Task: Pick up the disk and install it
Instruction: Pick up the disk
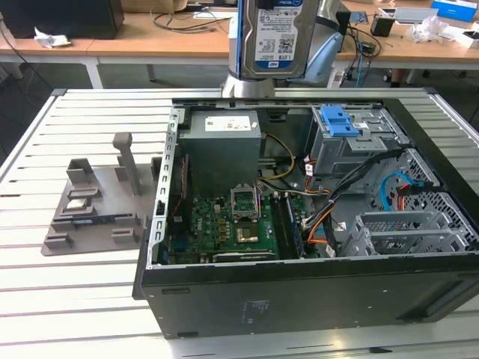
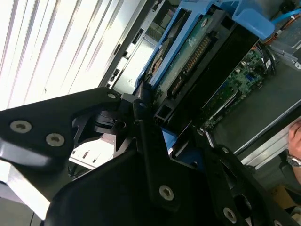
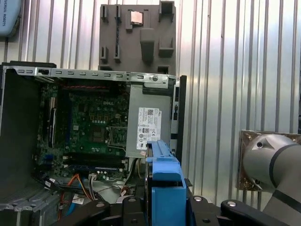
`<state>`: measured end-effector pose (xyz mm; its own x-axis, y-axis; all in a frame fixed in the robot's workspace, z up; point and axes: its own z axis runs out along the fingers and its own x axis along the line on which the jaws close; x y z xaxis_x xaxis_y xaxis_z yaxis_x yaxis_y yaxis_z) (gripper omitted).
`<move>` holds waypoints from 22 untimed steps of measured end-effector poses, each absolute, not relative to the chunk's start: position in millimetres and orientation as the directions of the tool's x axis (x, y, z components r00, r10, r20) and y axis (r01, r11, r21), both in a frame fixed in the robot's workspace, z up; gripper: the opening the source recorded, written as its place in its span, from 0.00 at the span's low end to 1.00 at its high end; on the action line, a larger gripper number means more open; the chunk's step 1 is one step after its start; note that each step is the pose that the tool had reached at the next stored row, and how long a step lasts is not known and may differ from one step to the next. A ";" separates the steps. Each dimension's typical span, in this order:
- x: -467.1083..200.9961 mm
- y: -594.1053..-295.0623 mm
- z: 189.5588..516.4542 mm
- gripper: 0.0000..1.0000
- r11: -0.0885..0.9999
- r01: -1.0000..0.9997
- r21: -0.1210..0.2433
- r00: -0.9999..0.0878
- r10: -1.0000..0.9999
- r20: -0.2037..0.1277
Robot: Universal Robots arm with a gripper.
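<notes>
We hold the disk (image 1: 273, 37) on edge, high above the case (image 1: 299, 299), the gripper (image 3: 164, 209) pinched tight on its blue frame (image 3: 164, 174), probably to clear the case walls. The case lies open on a slatted table (image 1: 75, 299), with cluttered desks (image 1: 150, 45) behind it.

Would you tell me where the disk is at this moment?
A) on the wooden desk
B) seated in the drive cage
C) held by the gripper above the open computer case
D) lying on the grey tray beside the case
C: the disk hangs clamped in the gripper, above the open computer case.
</notes>
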<state>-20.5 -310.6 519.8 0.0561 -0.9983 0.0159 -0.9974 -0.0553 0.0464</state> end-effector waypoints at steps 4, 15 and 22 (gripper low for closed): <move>-13.5 -314.7 519.8 0.36 -0.055 -0.997 0.047 0.056 -0.998 0.016; 1.7 -322.8 519.8 0.36 -0.055 -0.997 0.047 0.056 -0.998 0.016; 12.2 -327.8 519.8 0.36 -0.055 -0.997 0.047 0.056 -0.998 0.016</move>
